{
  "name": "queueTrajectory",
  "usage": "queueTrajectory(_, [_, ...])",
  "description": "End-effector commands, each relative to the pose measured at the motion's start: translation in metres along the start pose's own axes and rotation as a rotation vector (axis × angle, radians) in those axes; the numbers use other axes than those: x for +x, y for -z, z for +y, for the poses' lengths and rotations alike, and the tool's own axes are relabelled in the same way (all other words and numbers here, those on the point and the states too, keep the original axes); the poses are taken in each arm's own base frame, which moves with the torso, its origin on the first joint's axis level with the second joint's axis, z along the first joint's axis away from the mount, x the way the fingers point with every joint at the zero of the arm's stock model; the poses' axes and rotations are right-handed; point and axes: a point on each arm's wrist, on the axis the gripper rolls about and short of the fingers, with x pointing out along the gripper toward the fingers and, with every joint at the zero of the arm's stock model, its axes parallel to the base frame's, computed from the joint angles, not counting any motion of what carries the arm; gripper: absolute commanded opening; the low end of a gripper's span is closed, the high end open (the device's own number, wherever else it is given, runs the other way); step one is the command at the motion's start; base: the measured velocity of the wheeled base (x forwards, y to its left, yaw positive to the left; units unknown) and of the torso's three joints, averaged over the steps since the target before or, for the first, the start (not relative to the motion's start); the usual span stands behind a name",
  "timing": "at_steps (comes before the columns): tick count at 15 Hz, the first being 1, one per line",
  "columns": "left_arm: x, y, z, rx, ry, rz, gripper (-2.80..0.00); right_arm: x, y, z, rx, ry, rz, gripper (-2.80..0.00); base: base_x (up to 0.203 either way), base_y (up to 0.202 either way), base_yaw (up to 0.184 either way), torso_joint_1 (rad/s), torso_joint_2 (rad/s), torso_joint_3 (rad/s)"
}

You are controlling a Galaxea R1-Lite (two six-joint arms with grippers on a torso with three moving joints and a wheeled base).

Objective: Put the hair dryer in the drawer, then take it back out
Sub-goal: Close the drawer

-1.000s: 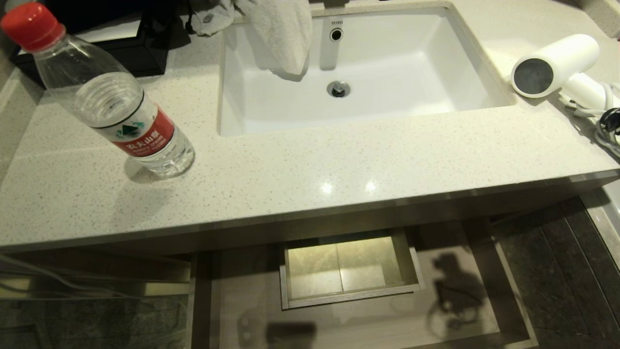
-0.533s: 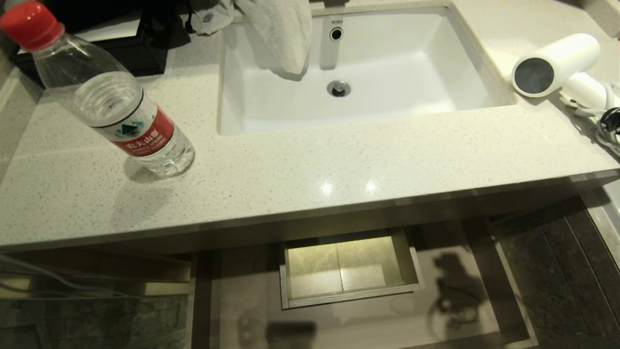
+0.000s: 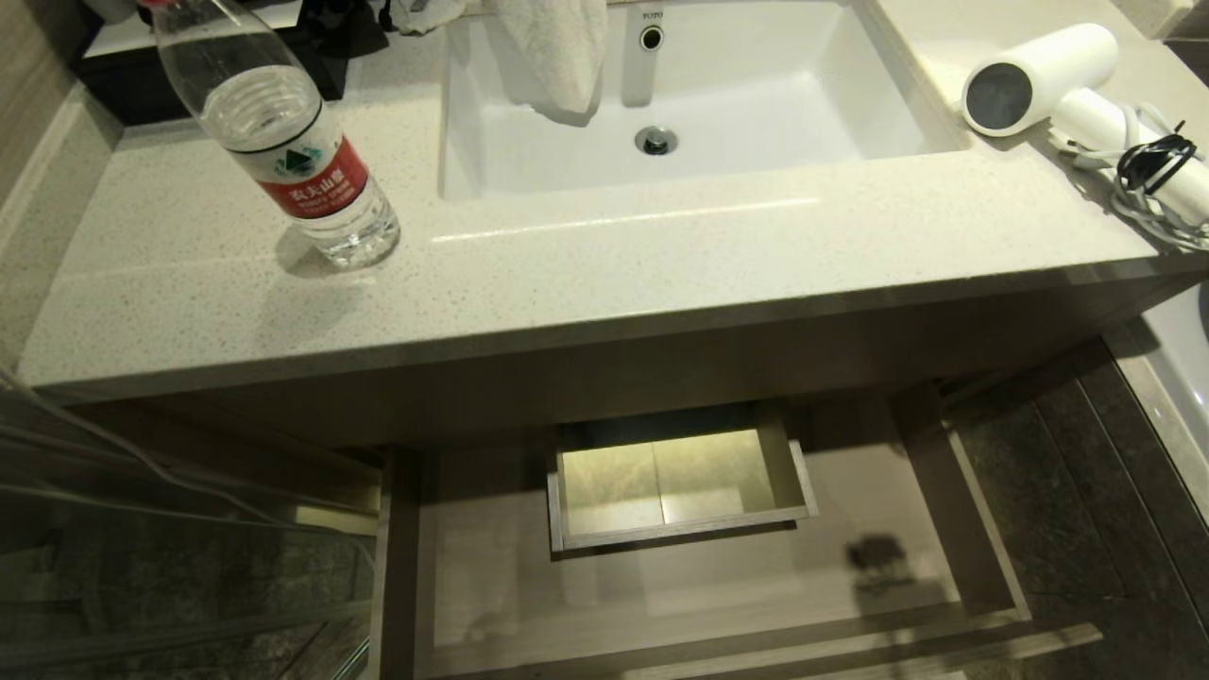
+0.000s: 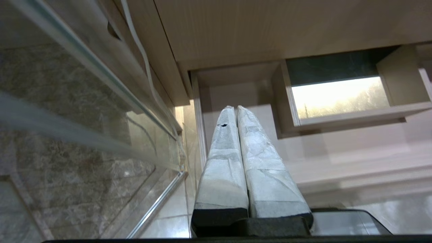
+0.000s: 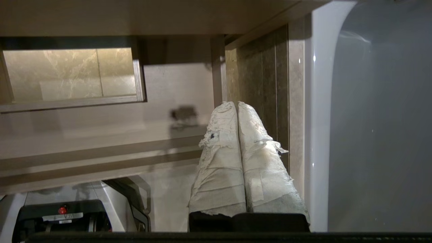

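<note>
The white hair dryer (image 3: 1039,68) lies on the counter's far right, its cord bundle (image 3: 1152,165) bound with a black tie beside the handle. Below the counter the light-wood drawer (image 3: 718,595) stands pulled out and holds nothing, its floor wrapping a boxed cut-out (image 3: 675,486). Neither arm shows in the head view. My left gripper (image 4: 236,107) is shut and empty, hanging by the drawer's (image 4: 337,148) left side. My right gripper (image 5: 237,103) is shut and empty too, over the right end of the drawer (image 5: 101,128).
A water bottle (image 3: 293,142) with a red label stands on the counter's left. The white sink (image 3: 756,94) sits mid-counter with a towel (image 3: 557,47) over its back rim. A glass panel (image 3: 142,529) stands left of the drawer, a white glossy fixture (image 5: 371,118) to its right.
The whole head view has shifted: the counter sits higher in the picture and more of the drawer's front shows. The hair dryer, bottle and drawer have not moved.
</note>
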Motion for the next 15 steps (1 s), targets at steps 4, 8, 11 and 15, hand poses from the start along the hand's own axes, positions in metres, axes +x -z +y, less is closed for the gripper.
queueTrajectory(4, [0.0001, 0.0, 0.0, 0.0, 0.0, 0.001, -2.8, -0.0051, 0.0062, 0.0021, -0.001, -0.002, -0.003, -2.8, 0.0, 0.0, 0.0, -0.31, 0.08, -0.24])
queueTrajectory(8, [0.0001, 0.0, 0.0, -0.001, 0.001, 0.001, -2.8, -0.0026, 0.0058, 0.0019, -0.001, 0.004, -0.02, -2.8, 0.0, 0.0, 0.0, -0.294, 0.03, -0.268])
queueTrajectory(11, [0.0001, 0.0, 0.0, -0.001, 0.0, 0.001, -2.8, -0.0036, 0.0064, 0.0023, -0.002, 0.002, -0.022, -2.8, 0.0, 0.0, 0.0, -0.268, -0.01, -0.287])
queueTrajectory(15, [0.0, 0.0, 0.0, -0.001, 0.0, 0.0, -2.8, -0.0034, 0.0073, 0.0027, 0.003, -0.001, -0.022, -2.8, 0.0, 0.0, 0.0, -0.223, -0.05, -0.275])
